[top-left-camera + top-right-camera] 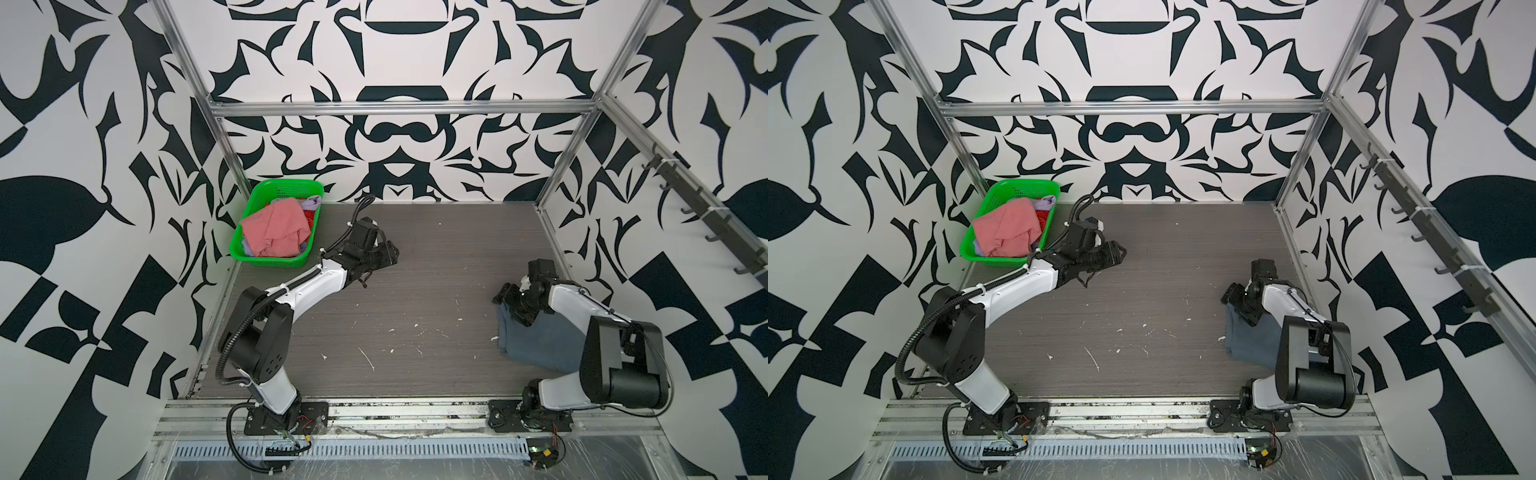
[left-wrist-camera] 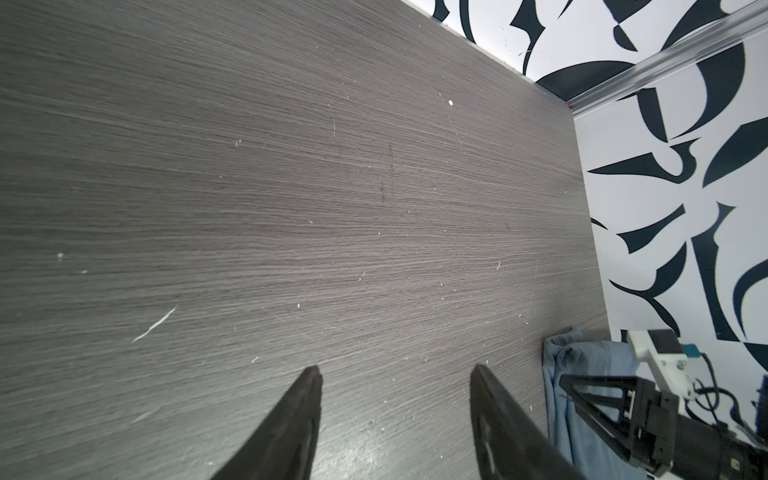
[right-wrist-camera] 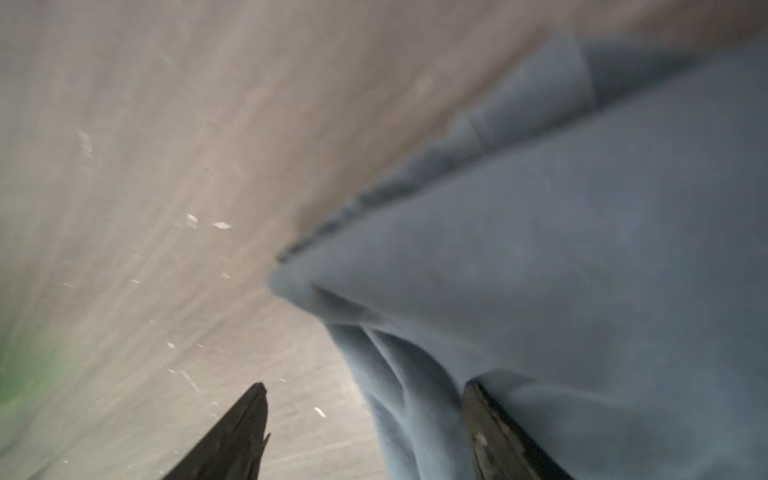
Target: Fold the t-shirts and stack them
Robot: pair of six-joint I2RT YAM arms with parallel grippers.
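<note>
Slate blue-grey t-shirt lies folded flat on the grey wood-grain table, near-right corner, partly under the right arm. At its far-left corner sits the right gripper: fingers well apart, a fold of cloth btwn them & against one finger, not pinched. Over bare table nr the green basket hangs the left gripper, fingers apart, nothing in them. Basket, back-left, holds the rest crumpled: salmon pink t-shirt on top, lavender t-shirt & red t-shirt peeking out beside it.

Bright even light, right wrist view blurred
</note>
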